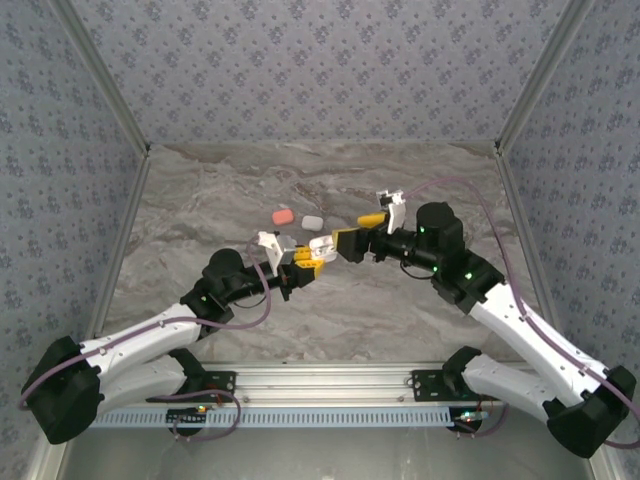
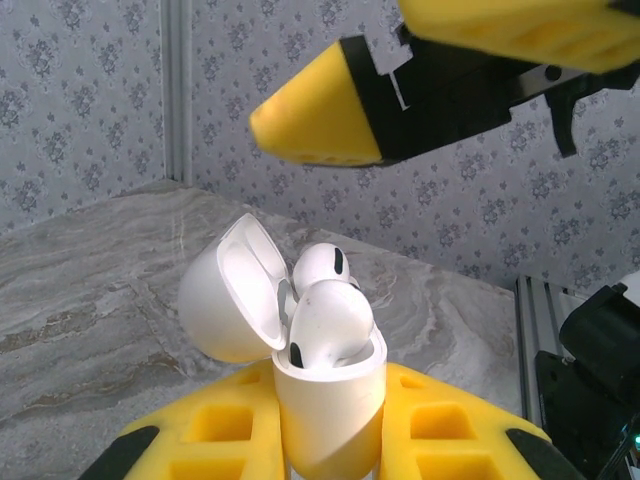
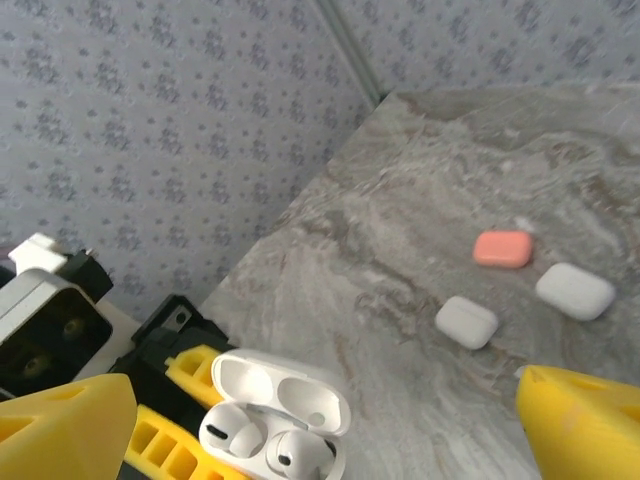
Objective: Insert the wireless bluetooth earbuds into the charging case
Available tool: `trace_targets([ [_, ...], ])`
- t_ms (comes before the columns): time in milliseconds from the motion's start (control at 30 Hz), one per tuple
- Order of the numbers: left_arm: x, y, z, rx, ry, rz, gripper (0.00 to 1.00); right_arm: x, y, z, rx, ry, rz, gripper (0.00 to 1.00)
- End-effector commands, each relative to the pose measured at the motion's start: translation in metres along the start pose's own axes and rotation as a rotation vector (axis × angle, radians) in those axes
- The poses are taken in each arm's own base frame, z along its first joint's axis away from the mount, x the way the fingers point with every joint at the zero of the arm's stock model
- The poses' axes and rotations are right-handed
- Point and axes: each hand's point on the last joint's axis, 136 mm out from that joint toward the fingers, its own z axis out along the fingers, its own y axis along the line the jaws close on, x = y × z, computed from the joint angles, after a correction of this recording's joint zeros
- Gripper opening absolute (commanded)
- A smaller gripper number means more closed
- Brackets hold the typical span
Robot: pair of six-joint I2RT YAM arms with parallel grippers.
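Earbuds (image 2: 330,318) stems-down, heads up in open case (image 2: 330,405); left pincer (image 1: 304,263) clamped on case, right pincer (image 1: 346,243) apart.

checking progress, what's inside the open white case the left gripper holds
Two white earbuds sit in the charging case, heads showing. Their stems are hidden inside its body.

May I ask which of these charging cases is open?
The white case held by the left end effector, lid flipped back; the coral case and two white cases on the table are shut.
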Motion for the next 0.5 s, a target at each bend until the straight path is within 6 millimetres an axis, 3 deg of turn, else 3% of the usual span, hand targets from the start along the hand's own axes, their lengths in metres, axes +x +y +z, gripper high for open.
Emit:
trace_targets([
  [0, -0.029, -0.011, 0.0, 0.044, -0.082, 0.032, 0.0, 0.019, 0.024, 0.01, -0.175, 0.103, 0.024, 1.0],
  [200, -0.027, -0.009, 0.002, 0.04, -0.076, 0.029, 0.0, 0.028, 0.047, 0.021, -0.283, 0.174, -0.008, 1.0],
  [467, -0.024, -0.008, 0.002, 0.029, -0.063, 0.03, 0.0, 0.019, 0.064, 0.007, -0.326, 0.121, -0.099, 0.99],
])
